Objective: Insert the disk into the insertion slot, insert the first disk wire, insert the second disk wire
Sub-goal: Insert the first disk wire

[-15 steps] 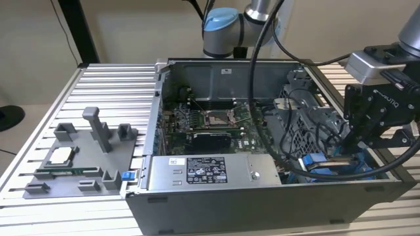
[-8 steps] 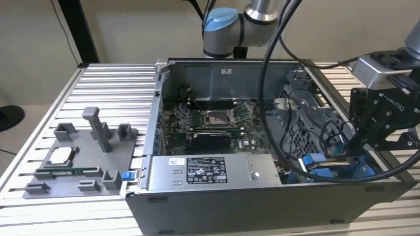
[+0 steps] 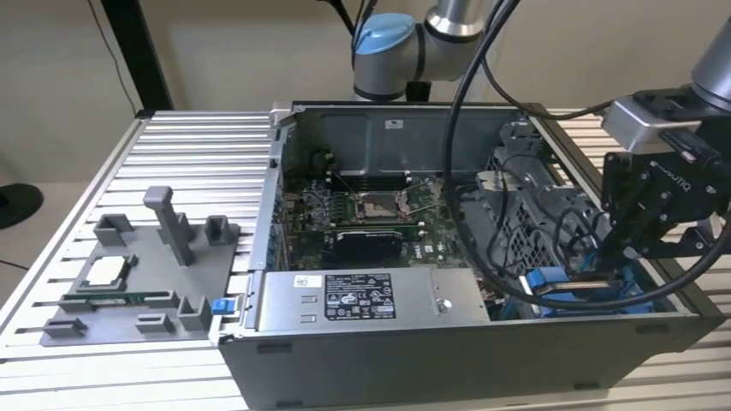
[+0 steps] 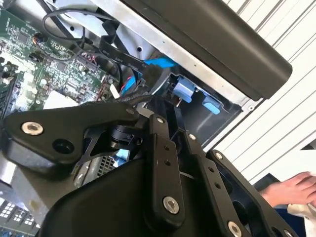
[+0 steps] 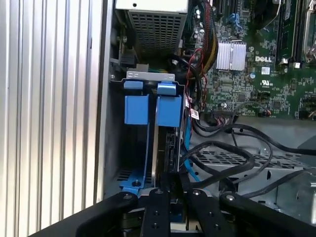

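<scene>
The disk stands edge-on in its blue carrier, partly down in the insertion slot of the grey drive cage. Blue tabs sit at the slot's mouth. My gripper is shut on a cable's end beside the disk, with the fingers close together on either side of it. In the exterior view the gripper hangs over the front right corner of the open computer case, just above the blue carrier. In the second wrist view the fingertips meet beside the blue tabs. A blue cable runs alongside the disk.
Black cables loop over the cage beside the slot. The silver power-supply box lies along the case front. A grey fixture tray with upright posts sits on the slatted table at the exterior view's left. A person's hand rests outside the case.
</scene>
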